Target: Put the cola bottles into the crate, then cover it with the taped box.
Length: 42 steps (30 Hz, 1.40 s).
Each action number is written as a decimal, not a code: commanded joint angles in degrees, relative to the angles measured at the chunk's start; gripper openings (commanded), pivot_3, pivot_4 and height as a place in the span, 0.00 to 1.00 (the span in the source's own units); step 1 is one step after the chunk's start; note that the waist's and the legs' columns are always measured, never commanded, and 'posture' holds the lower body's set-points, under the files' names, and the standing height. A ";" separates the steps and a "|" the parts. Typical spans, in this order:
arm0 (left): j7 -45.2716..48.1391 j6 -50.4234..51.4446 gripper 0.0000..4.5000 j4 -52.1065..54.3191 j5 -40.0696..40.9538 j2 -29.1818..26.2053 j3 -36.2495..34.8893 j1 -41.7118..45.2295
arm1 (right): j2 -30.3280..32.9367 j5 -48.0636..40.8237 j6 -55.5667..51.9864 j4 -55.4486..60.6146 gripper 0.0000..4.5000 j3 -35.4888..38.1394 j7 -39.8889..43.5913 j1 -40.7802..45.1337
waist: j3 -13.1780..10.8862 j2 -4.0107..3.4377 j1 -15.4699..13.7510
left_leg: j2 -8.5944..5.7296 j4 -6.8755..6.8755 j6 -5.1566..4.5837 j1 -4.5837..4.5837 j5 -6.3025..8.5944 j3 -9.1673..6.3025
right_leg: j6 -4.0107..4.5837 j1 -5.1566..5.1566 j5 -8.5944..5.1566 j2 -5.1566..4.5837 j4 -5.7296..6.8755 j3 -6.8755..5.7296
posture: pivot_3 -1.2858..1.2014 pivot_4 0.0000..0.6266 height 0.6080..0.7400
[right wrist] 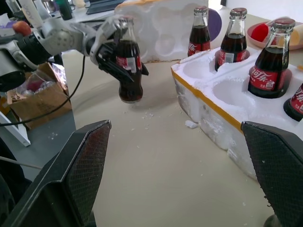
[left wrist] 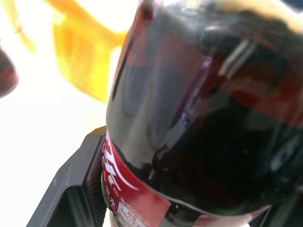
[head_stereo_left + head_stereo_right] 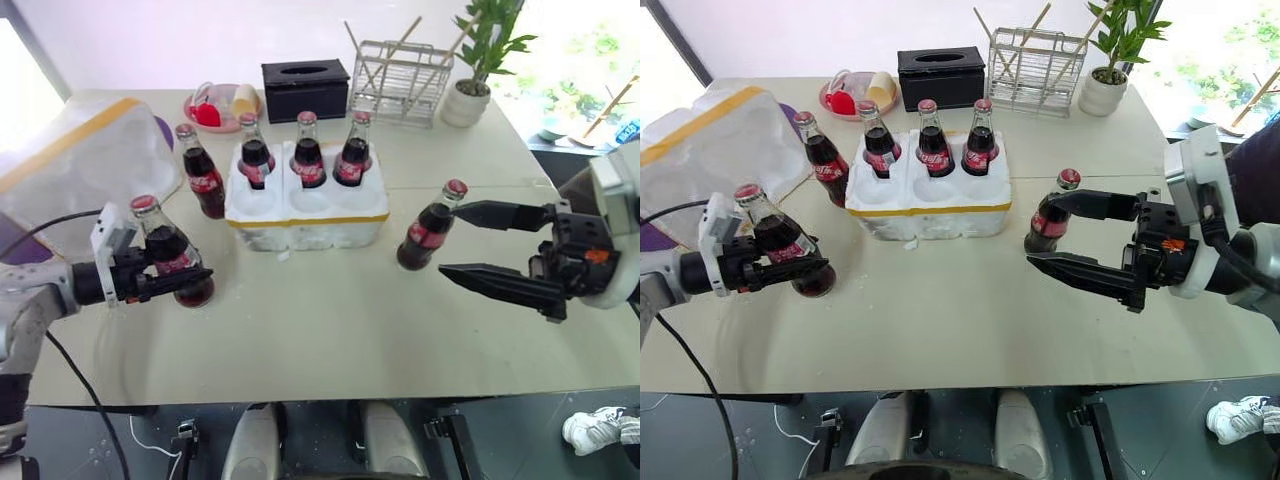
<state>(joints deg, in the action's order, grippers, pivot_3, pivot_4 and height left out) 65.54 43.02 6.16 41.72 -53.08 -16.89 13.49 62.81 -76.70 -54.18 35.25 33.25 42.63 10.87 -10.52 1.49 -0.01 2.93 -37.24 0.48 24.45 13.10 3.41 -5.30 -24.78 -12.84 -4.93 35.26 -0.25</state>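
Note:
Three cola bottles (image 3: 307, 150) stand in the back wells of the crate (image 3: 305, 218); its front wells are bare. Another bottle (image 3: 203, 172) stands just left of the crate. My left gripper (image 3: 176, 276) is shut on a bottle (image 3: 165, 240), slightly tilted, in front of the taped box (image 3: 80, 160), which lies at the far left. That bottle looms close in the left wrist view (image 2: 203, 118). Right of the crate, my right gripper (image 3: 452, 240) is open, and an upright bottle (image 3: 428, 235) stands near its fingertips, not gripped.
Along the table's back edge sit a pink plate (image 3: 215, 105), a black tissue box (image 3: 305, 88), a wire rack (image 3: 400, 80) and a potted plant (image 3: 470, 95). Styrofoam crumbs (image 1: 191, 124) lie in front of the crate. A cardboard box (image 1: 38, 97) sits on the floor past the table's left side.

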 commanded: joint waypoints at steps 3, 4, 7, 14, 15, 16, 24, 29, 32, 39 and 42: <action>-7.70 5.18 0.64 3.65 8.78 6.19 0.95 18.98 | -0.37 3.93 2.64 0.43 1.00 -1.05 -1.11 -0.03 | -0.04 0.05 -1.18 | -0.03 -0.07 0.00 0.00 0.00 0.00 | 0.00 0.06 0.00 0.00 -0.01 0.00 | 0.52 0.24 1.00; -9.85 4.76 0.64 2.23 7.62 9.56 3.37 24.06 | -0.60 4.94 3.05 0.19 1.00 -1.35 -1.40 -0.21 | -0.05 0.09 -1.92 | -0.09 -0.12 -0.01 0.00 0.00 -0.11 | 0.00 0.15 0.00 0.01 -0.01 -0.03 | 0.52 0.24 1.00; -11.89 1.64 0.64 -2.14 2.86 15.76 7.90 31.74 | -1.20 5.55 3.77 0.21 1.00 -1.52 -1.79 -0.40 | -0.03 0.12 -2.19 | -0.11 -0.40 -0.02 0.08 0.00 -0.27 | -0.02 0.35 0.01 0.19 -0.06 0.01 | 0.52 0.24 1.00; -12.54 -12.04 0.64 -20.73 -10.82 26.34 16.66 42.23 | -2.62 5.62 4.36 2.15 1.00 0.38 -3.86 -2.92 | -0.04 0.12 -1.68 | -0.05 -0.43 -0.19 0.05 0.09 -0.36 | -0.07 0.30 0.01 0.39 0.03 0.07 | 0.52 0.24 1.00; -11.73 -13.95 0.64 -23.12 -12.47 27.09 17.63 42.83 | -2.76 5.55 4.42 2.47 1.00 0.96 -4.18 -3.61 | -0.05 0.12 -1.63 | -0.05 -0.42 -0.19 0.07 0.09 -0.38 | -0.07 0.28 0.00 0.40 0.03 0.06 | 0.52 0.24 1.00; -10.94 -15.61 0.64 -25.10 -13.77 27.60 18.35 43.29 | -2.87 5.47 4.47 2.74 1.00 1.38 -4.45 -4.12 | -0.05 0.12 -1.60 | -0.05 -0.42 -0.20 0.07 0.09 -0.38 | -0.07 0.28 0.00 0.40 0.02 0.06 | 0.52 0.24 1.00; -8.45 -22.08 0.64 -36.46 -16.86 33.13 17.86 45.10 | -4.47 4.49 5.06 5.04 1.00 3.34 -6.85 -7.71 | -0.05 0.12 -1.73 | -0.06 -0.47 -0.20 0.14 0.09 -0.37 | -0.07 0.28 0.00 0.35 0.02 0.06 | 0.52 0.24 1.00; -8.45 -27.13 0.64 -43.30 -23.44 35.32 21.40 45.84 | -4.63 6.01 5.60 5.98 1.00 3.57 -6.70 -10.15 | -0.06 0.13 -2.03 | -0.06 -0.49 -0.23 0.17 0.11 -0.38 | -0.08 0.27 0.01 0.35 0.03 0.05 | 0.52 0.24 1.00; -8.34 -30.57 0.64 -46.14 -27.69 35.64 23.43 45.47 | -4.15 7.09 6.17 6.20 1.00 2.89 -6.25 -10.50 | -0.04 0.10 -2.15 | -0.06 -0.54 -0.23 0.16 0.11 -0.38 | -0.08 0.29 0.01 0.35 0.03 0.05 | 0.52 0.24 1.00; -6.23 -30.00 0.99 -44.42 -29.17 34.98 23.51 44.13 | -4.31 9.24 7.21 5.84 1.00 0.52 -5.45 -9.92 | -0.02 0.10 -2.11 | -0.07 -0.74 -0.23 0.14 0.12 -0.39 | -0.07 0.43 0.02 0.31 0.03 0.06 | 0.52 0.24 1.00; -4.81 -26.96 0.99 -38.64 -27.19 33.41 22.01 42.32 | -4.25 9.85 7.66 5.32 1.00 -0.76 -4.92 -9.35 | -0.02 0.09 -1.90 | -0.06 -0.73 -0.29 0.14 0.15 -0.40 | -0.07 0.41 0.02 0.31 0.04 0.06 | 0.52 0.24 1.00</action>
<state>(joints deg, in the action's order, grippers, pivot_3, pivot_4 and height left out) 59.61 14.46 -36.07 13.34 -18.62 5.95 56.50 58.38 -67.19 -47.86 40.19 32.06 37.16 0.65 -10.54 1.58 -1.91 2.89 -37.96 0.16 24.59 13.27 3.02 -5.38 -24.37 -12.82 -4.60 35.30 -0.19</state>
